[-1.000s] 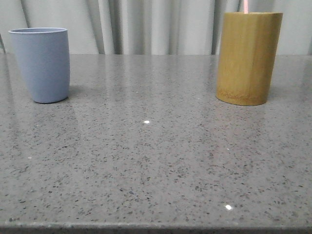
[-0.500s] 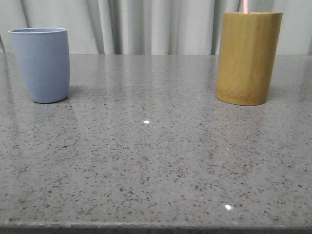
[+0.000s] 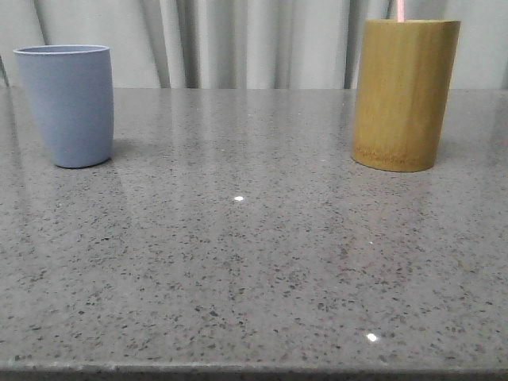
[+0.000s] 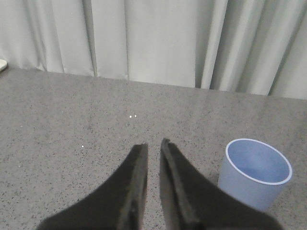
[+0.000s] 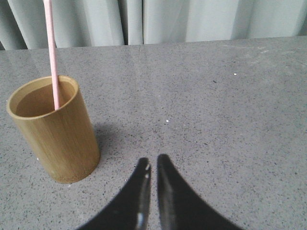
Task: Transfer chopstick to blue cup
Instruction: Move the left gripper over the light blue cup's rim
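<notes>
Both pincers nearly closed, empty; right pincer [image 5: 152, 165] could topple bamboo cylinder [image 5: 53, 129] on tabletop's right side grabbing chopstick [image 5: 51, 52].

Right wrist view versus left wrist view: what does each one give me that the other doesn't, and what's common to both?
Right wrist: the chopstick standing in the bamboo cylinder, leaning on its rim, with the right gripper beside the cylinder, fingers nearly together and holding nothing.

Left wrist: the blue cup, upright and empty, next to the left gripper, also narrowly parted and empty.

Both: the speckled grey table and the pale curtain behind it.
</notes>
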{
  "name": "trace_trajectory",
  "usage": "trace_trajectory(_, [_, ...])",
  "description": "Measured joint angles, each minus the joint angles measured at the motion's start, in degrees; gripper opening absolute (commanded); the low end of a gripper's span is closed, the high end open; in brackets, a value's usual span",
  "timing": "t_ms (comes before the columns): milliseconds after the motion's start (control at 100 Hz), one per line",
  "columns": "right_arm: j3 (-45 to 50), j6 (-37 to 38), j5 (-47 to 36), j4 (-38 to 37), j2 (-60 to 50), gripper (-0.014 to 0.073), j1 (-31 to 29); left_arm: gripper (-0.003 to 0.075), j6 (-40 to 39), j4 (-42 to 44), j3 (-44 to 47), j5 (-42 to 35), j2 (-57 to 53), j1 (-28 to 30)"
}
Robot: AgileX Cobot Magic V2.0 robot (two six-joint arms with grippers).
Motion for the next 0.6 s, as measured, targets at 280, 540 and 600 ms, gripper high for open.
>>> trace_trajectory(280, [-0.9,0.0,0.0,0.0,2.7,0.0345,0.0,0.0399,0.0,-0.1,-2.0,0.5,4.4,0.0])
trace_trajectory(540, [-0.9,0.0,0.0,0.0,2.7,0.0345,0.0,0.0399,0.0,-0.1,-2.0,0.5,4.5,0.0])
trace_trajectory(600, [-0.9,0.0,0.0,0.0,2.7,0.0345,0.0,0.0399,0.0,-0.1,-2.0,0.5,4.5,0.0])
